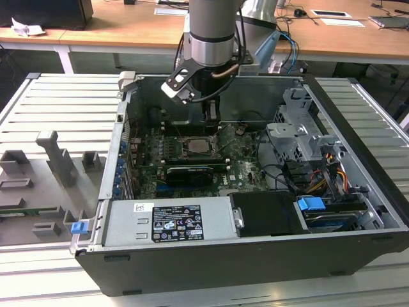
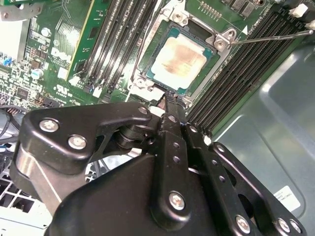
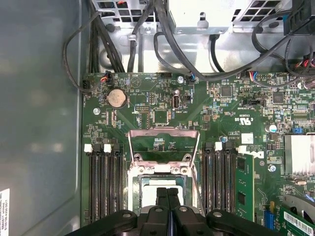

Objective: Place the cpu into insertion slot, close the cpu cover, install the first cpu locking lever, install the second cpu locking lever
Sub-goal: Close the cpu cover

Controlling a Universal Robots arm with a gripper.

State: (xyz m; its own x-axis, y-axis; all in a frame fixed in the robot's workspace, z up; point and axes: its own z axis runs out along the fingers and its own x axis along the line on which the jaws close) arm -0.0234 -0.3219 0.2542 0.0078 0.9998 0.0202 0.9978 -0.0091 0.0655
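Note:
The cpu (image 2: 179, 55), a pale beige-topped square chip, lies in the black-rimmed insertion slot (image 2: 201, 35) on the green motherboard. In the first wrist view the cpu cover (image 3: 164, 132), a grey metal frame with a window, stands swung up behind the slot (image 3: 142, 179), and part of the cpu (image 3: 149, 197) shows beside my fingers. My gripper (image 3: 168, 191) is shut, its black fingers pressed together with nothing between them. Its tip (image 2: 166, 101) hangs just over the slot's near edge. One thin locking lever (image 2: 270, 37) juts out sideways. In the exterior view the gripper (image 1: 212, 125) hovers above the slot (image 1: 198, 146).
Long black memory slots (image 3: 103, 182) flank the socket on both sides. Black cables (image 3: 162, 44) run across the case above the board. A grey power supply (image 1: 169, 220) and a drive cage (image 1: 300, 137) close in the case's front and right.

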